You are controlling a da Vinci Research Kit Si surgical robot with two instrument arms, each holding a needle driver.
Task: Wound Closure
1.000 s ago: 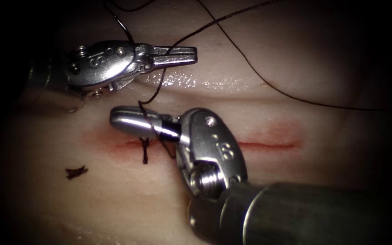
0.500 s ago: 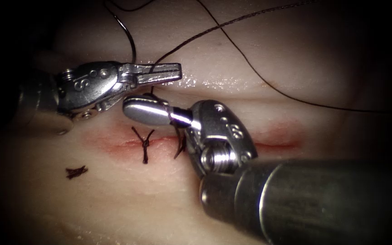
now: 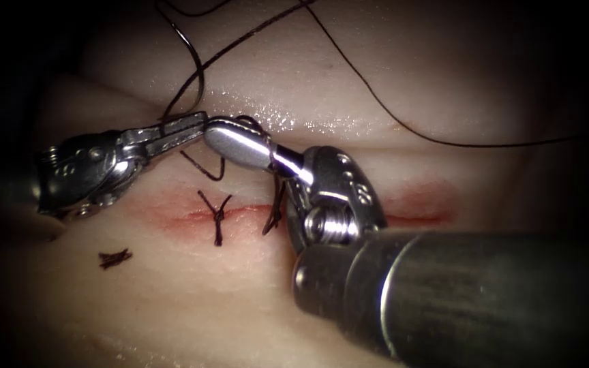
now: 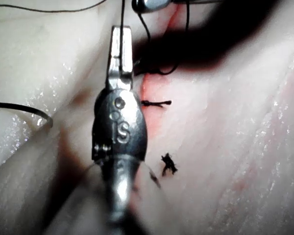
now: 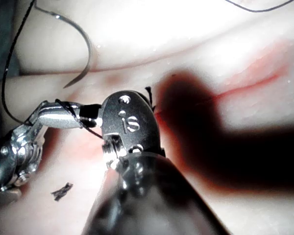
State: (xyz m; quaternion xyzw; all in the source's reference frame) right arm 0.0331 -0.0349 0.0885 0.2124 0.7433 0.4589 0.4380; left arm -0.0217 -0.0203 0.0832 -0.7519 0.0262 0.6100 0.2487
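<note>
Sliding away to the left over the last second, the left arm's slim silver end effector (image 3: 182,128) now sits beyond the left end of the red straight cut (image 3: 410,218) in the pale glossy tissue (image 3: 444,82), while the right arm's rounded steel end effector (image 3: 236,142) has lifted off the cut to meet it tip to tip on the far side. A dark knotted stitch (image 3: 217,218) lies across the cut, with a second pair of thread ends just to its right, so I judge the closure to be underway, with most of the cut to the right of them open. The left end effector looks pressed closed on the thin dark thread (image 3: 260,28), which leaves its tip. The right end effector also looks closed, with turns of thread wound around it; whether anything sits between its jaws I cannot tell. The thin curved dark needle (image 3: 201,68) lies free on the tissue beyond the cut, held by neither tool and not in the tissue. A dark frayed thread scrap (image 3: 114,258) lies on the near side of the cut's left end.
</note>
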